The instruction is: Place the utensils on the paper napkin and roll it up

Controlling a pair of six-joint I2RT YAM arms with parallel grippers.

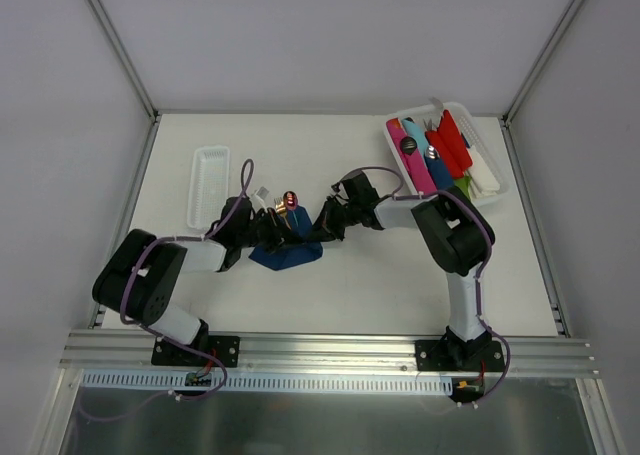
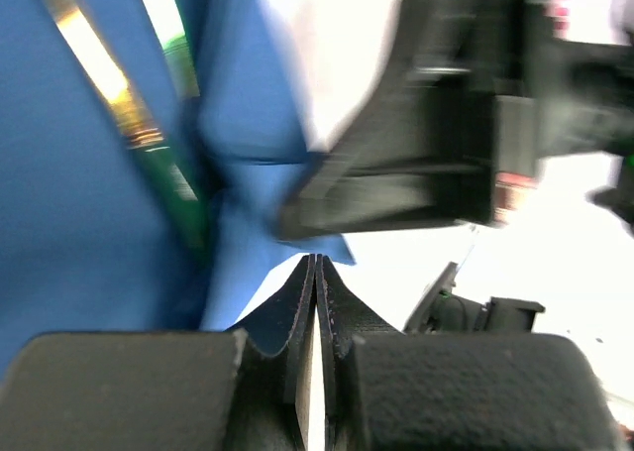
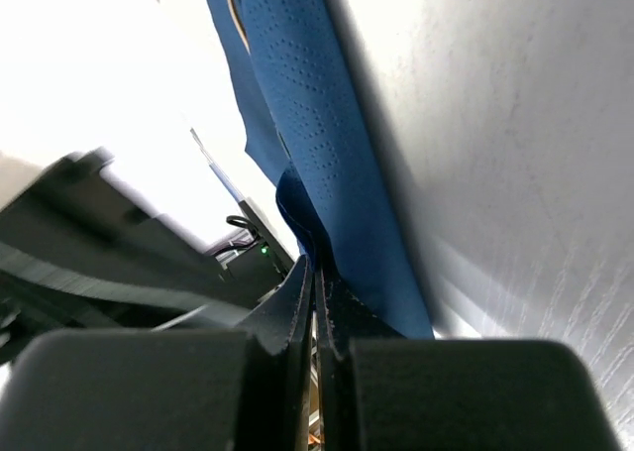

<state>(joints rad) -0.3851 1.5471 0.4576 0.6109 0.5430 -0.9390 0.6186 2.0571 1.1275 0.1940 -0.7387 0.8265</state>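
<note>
**Item 1: paper napkin** (image 1: 285, 255). Dark navy sheet, mid-table (image 1: 400, 295), between the two arms. Not flat: bunched and raised into a tent shape. Embossed dot pattern visible in right wrist view.

**Item 2: utensils** (image 1: 290, 202). Shiny copper/reddish pcs at napkin's far edge. In left wrist view they lie against the blue sheet as gold-green streaks. Exact count: cannot tell.

**Item 3: left gripper** (image 2: 315, 268). At napkin's left side. Jaws pressed together, tips empty, over the napkin.

**Item 4: right gripper** (image 3: 317, 273). At napkin's right side, facing the left gripper, near it. Jaws pressed together, pinching a fold of the napkin, which runs up and away from the tips.

**Item 5: narrow white tray** (image 1: 208, 175). Left of napkin and farther back, apart from it.

**Item 6: white basket** (image 1: 430, 110). Well right of napkin, at far right corner of table. Holds pink (image 1: 405, 145), red (image 1: 452, 140), blue (image 1: 437, 165) and white (image 1: 485, 172) plastic items, packed side by side.
</note>
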